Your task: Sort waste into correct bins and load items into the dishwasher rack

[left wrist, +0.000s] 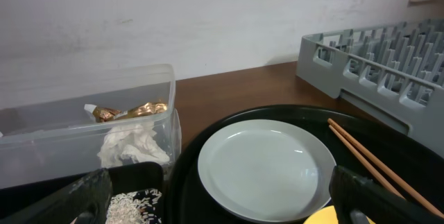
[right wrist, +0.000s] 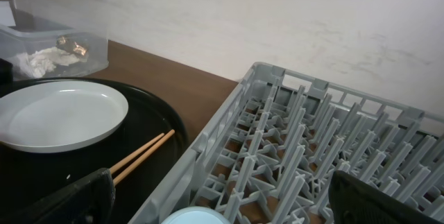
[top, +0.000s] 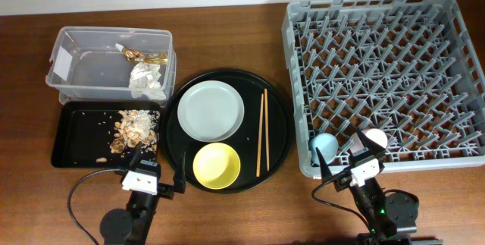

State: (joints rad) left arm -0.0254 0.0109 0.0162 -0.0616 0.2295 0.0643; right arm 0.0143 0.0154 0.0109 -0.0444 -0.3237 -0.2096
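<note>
The clear tub (top: pixel 110 63) at the back left holds crumpled white tissue (top: pixel 148 82) and the gold wrapper (top: pixel 140 54). The black rectangular tray (top: pixel 76 135) in front of it holds food scraps (top: pixel 135 127). The grey rack (top: pixel 386 78) fills the right side. The light blue cup (top: pixel 324 146) sits in its front left corner, with the pale pink cup (top: pixel 375 139) beside it. My left gripper (top: pixel 155 160) is open and empty over the near edge between the two black trays (left wrist: pixel 222 210). My right gripper (top: pixel 347 154) is open and empty above the rack's front, just in front of the two cups (right wrist: pixel 194 217).
A round black tray (top: pixel 276 135) in the middle holds a grey plate (top: pixel 211 111), a yellow bowl (top: pixel 217 164) and wooden chopsticks (top: pixel 262 131). The rack's wall stands right of this tray. The wooden table runs back to a wall.
</note>
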